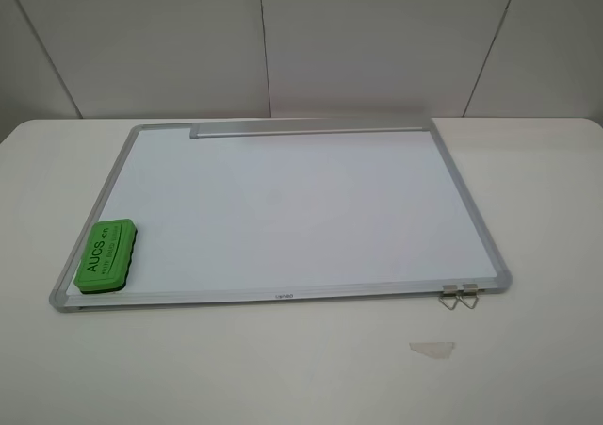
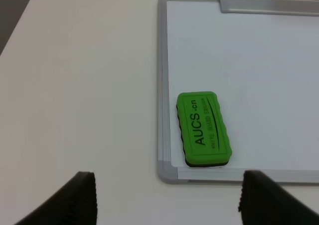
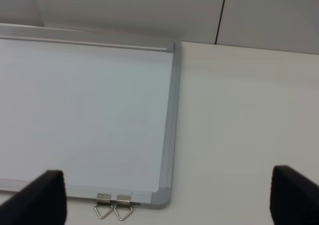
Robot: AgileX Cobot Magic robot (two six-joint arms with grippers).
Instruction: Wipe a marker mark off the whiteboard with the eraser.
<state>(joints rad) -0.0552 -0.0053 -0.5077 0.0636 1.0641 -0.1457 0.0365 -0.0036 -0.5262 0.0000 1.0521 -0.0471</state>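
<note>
No marker mark can be made out on the whiteboard point(image 1: 283, 208). The eraser point(image 1: 105, 253) lies flat in its near left corner (lettering up). Both the left pincer point(image 2: 167, 197) and right pincer point(image 3: 169, 200), edge-cropped, hang apart, holding nothing, over the counter point(image 1: 546, 218).

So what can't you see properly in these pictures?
- The marker mark: no view shows one on the whiteboard; it may be too small or faint.
- Small print under "AUCS" on the green eraser: too small to read in the left wrist view.
- Logo on the near frame, exterior high view: too tiny to read.
- Left gripper and right gripper: only fingertips show, cut off by each wrist view's edge.
- Pale scrap: too small to identify.
</note>
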